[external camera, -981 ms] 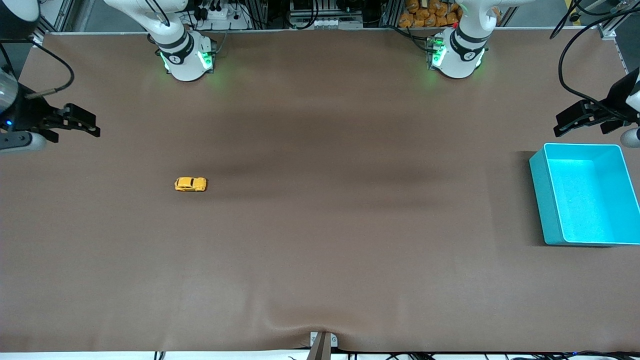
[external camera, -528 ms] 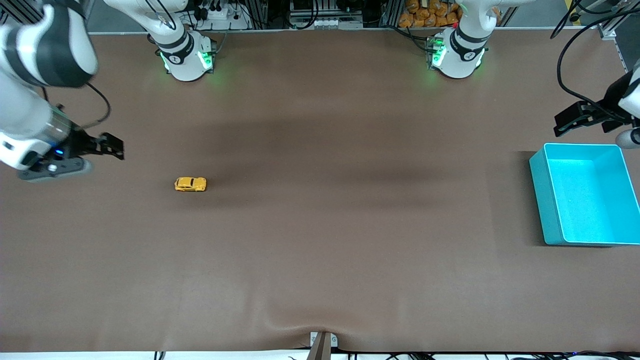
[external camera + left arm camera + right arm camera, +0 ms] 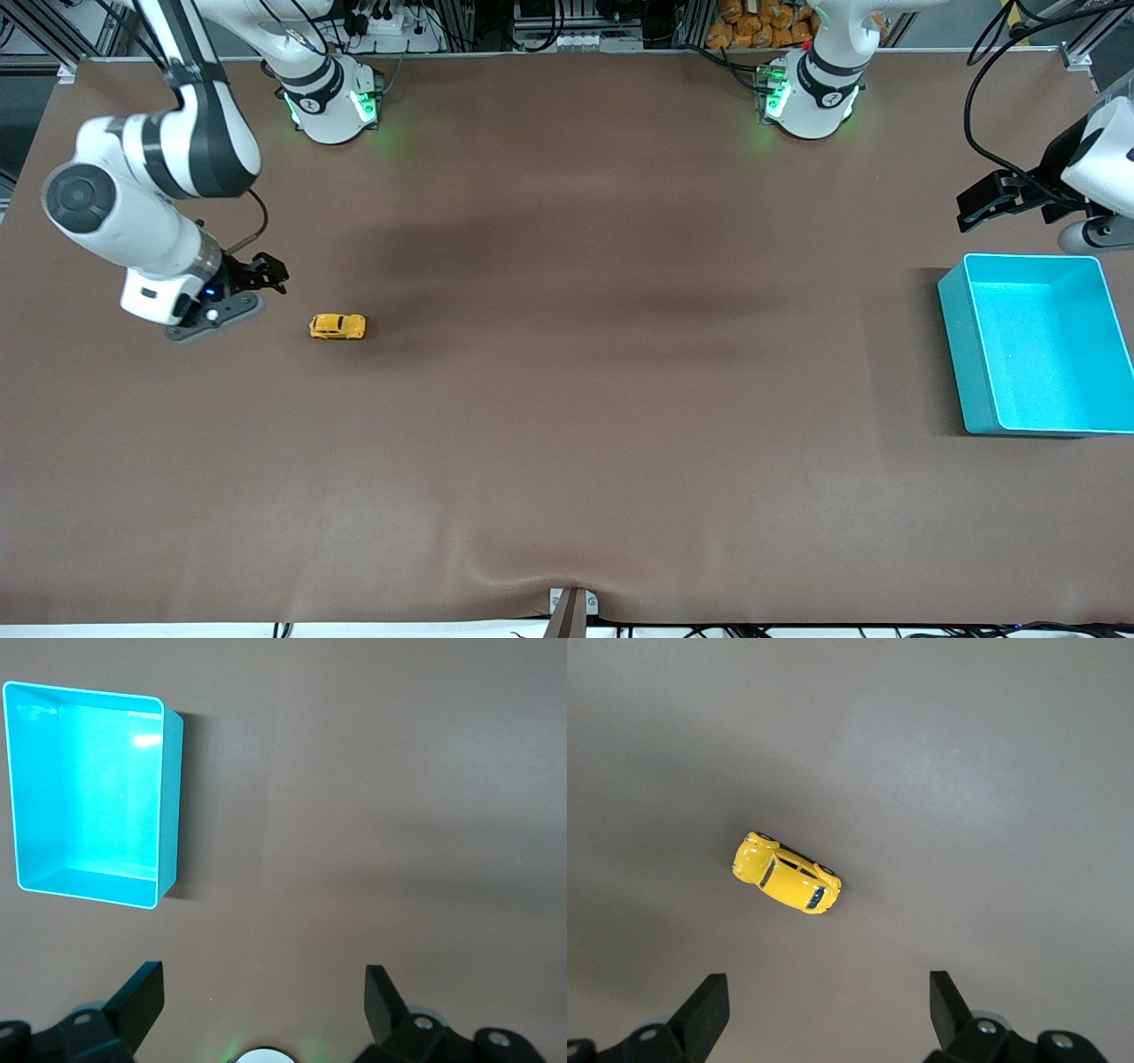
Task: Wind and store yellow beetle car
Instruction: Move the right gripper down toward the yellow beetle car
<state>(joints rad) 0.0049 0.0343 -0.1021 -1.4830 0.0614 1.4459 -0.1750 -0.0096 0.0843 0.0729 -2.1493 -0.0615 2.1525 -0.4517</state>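
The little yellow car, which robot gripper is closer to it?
The right. The right gripper hangs open over the table just beside the yellow beetle car. The left gripper is open up by the teal bin at the left arm's end.

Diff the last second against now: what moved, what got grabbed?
The right gripper swung in from the right arm's end of the table and now hangs beside the yellow beetle car, jaws open, holding nothing. The left gripper shifted slightly toward the table's middle, open, above the table beside the teal bin. Car and bin have not moved.
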